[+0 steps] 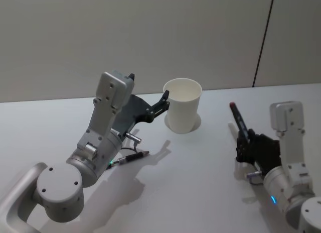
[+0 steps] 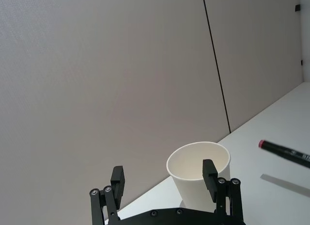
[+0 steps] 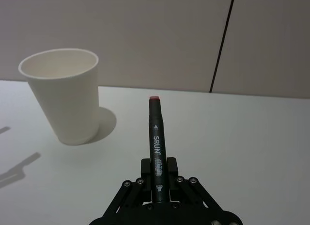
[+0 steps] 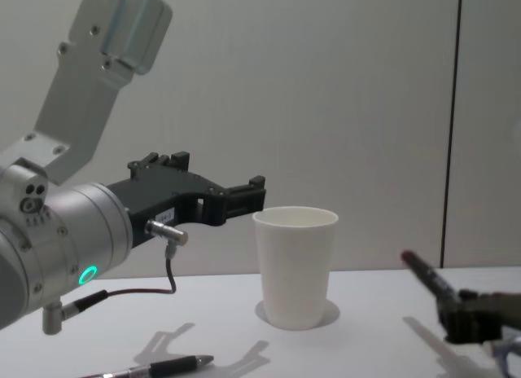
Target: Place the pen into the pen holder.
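The pen holder [image 1: 182, 112] is a white paper cup standing upright on the white table, also in the chest view [image 4: 295, 268]. A black pen [image 1: 237, 122] with a red tip is held above the table, right of the cup, tip pointing up and away. My right gripper [image 1: 246, 143] is shut on its lower part; the right wrist view shows the pen [image 3: 157, 140] clamped in the gripper [image 3: 158, 175], with the cup [image 3: 65, 104] beyond. My left gripper [image 1: 161, 103] hovers open just left of the cup's rim, holding nothing. Its right finger overlaps the cup [image 2: 198, 179] in the left wrist view.
A second dark pen [image 1: 131, 157] lies flat on the table under the left arm, seen low in the chest view [image 4: 167, 366]. A grey wall runs close behind the table. Bare tabletop [image 1: 200, 183] lies in front of the cup.
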Action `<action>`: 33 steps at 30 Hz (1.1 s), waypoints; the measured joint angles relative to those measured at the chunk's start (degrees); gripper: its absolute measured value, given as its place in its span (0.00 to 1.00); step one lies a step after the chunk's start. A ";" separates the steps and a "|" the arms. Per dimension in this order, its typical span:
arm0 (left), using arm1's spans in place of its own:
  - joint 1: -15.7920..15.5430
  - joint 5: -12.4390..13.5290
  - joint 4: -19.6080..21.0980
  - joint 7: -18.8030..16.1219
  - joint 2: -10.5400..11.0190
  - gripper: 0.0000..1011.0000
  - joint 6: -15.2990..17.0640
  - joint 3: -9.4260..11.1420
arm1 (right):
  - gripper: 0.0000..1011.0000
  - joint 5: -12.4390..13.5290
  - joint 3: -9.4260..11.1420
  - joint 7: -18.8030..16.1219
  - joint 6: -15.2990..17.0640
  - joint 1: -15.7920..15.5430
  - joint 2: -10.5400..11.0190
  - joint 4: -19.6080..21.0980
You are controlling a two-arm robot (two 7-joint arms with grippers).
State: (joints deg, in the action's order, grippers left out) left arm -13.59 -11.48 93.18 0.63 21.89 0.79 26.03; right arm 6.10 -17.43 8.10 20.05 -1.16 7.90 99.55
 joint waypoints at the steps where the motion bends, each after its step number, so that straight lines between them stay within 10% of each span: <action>1: 0.00 0.00 0.00 0.00 0.00 0.99 0.00 0.00 | 0.18 -0.29 0.14 0.37 -0.82 -0.27 0.22 0.43; 12: 0.00 0.00 0.00 0.00 0.01 0.99 0.00 0.00 | 0.18 -3.17 1.06 1.02 -6.96 -1.09 1.52 2.48; 33: 0.00 0.00 0.00 0.00 0.00 0.99 0.00 0.00 | 0.18 -5.31 3.57 -12.03 -16.23 7.81 1.97 -5.04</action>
State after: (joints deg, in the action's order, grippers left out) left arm -13.59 -11.48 93.18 0.62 21.89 0.79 26.02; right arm 0.79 -13.86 -3.93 3.82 6.66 9.88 94.51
